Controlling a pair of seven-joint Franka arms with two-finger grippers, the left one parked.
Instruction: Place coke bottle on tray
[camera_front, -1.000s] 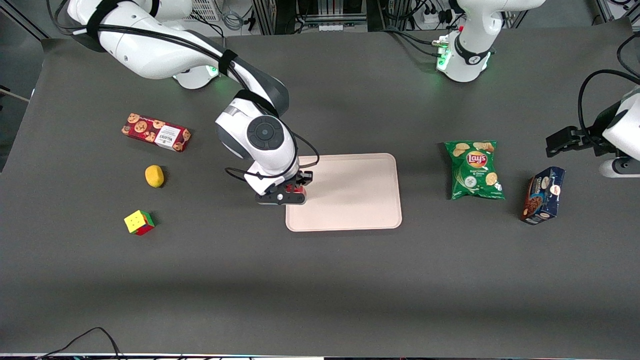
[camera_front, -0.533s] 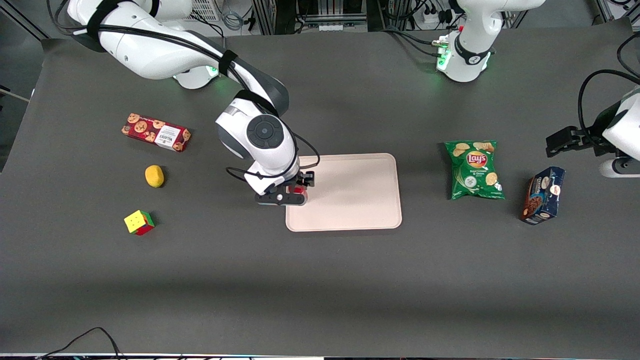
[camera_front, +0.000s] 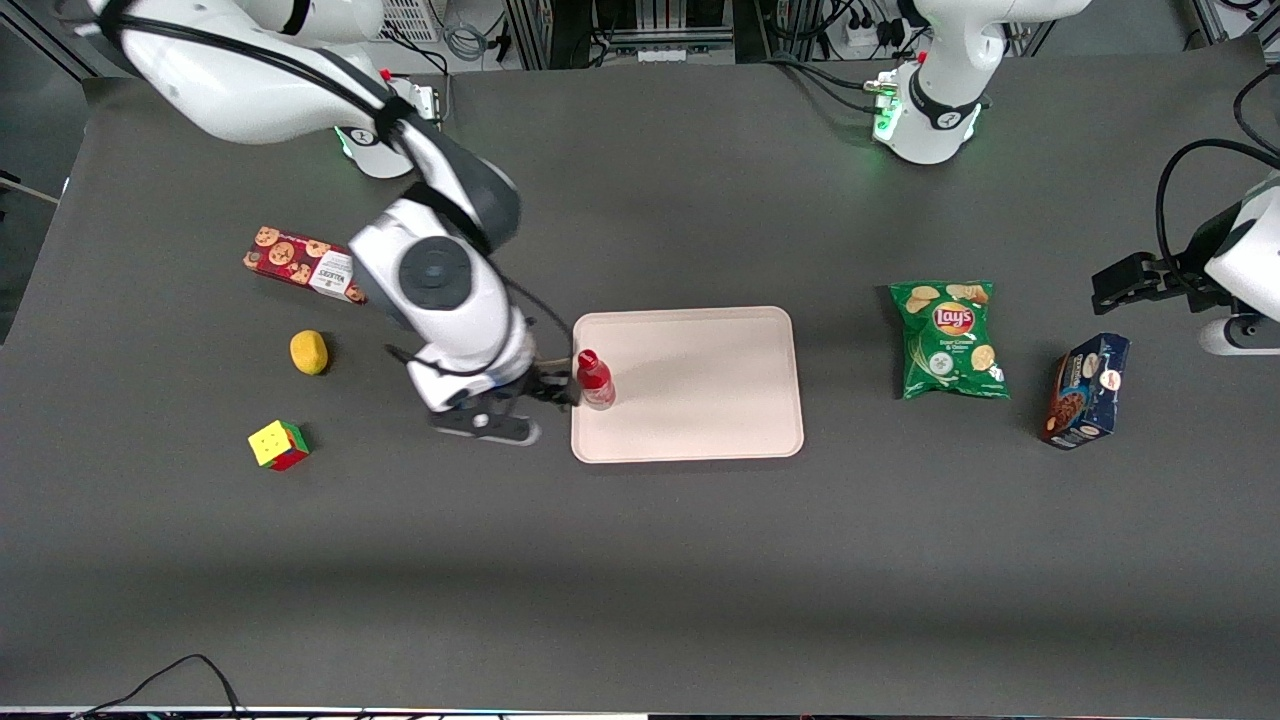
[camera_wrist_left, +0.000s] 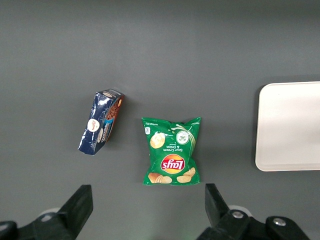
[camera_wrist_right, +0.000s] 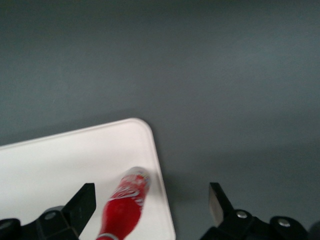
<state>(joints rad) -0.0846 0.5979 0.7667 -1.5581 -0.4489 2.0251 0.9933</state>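
Bottle (camera_front: 594, 379) stands upright on the tray (camera_front: 700, 400), just inside the rim at the working arm's end, free of any grip; the wrist view shows it (camera_wrist_right: 126, 205) near a rounded corner of the tray (camera_wrist_right: 60, 165). The gripper (camera_front: 545, 392) hangs over the dark table (camera_front: 640, 560) just beside that rim, its jaws spread with nothing between them, its fingers (camera_wrist_right: 82, 202) wide apart.

Coke bottle (camera_front: 595, 380) stands on tray (camera_front: 700, 400) (gripper (camera_front: 545, 392) beside it).
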